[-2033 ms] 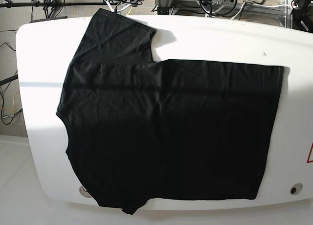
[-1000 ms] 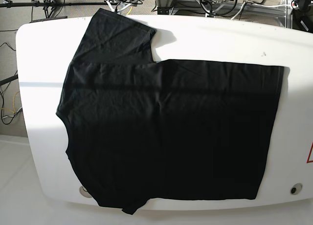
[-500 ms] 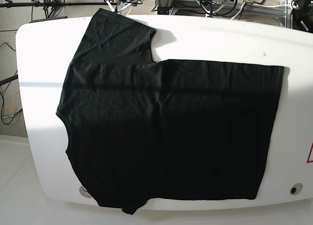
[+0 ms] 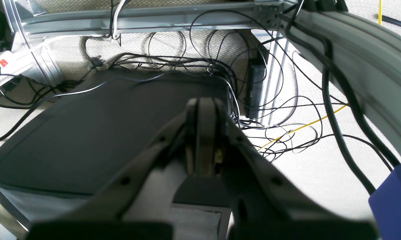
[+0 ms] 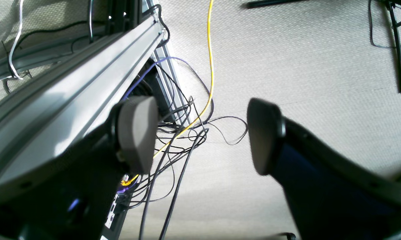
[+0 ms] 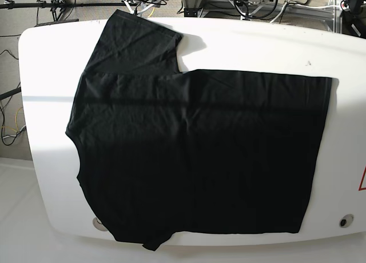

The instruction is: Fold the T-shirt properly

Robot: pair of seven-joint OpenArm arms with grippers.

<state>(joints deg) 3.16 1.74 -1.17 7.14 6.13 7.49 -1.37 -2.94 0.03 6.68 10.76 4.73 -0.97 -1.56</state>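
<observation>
Base: T-shirt (image 6: 194, 154) lengthwise left-right

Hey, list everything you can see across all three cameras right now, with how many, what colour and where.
T-shirt: one, black, spread flat on the table, one sleeve toward the far left corner, the near-left sleeve reaching the table's front edge; no print showing.
Table: one, white, rounded corners, filling the base view.
Cables: many, mostly black, one yellow, on the floor below the table.
Metal frame rails: grey, running beside the table edge in both wrist views.
Dark panel: one, black, flat, low under the left wrist camera.
Left pincer: one, dark grey, shut, empty, off the table over the floor.
Right pincer: one, dark, open, empty, over the floor.
</observation>
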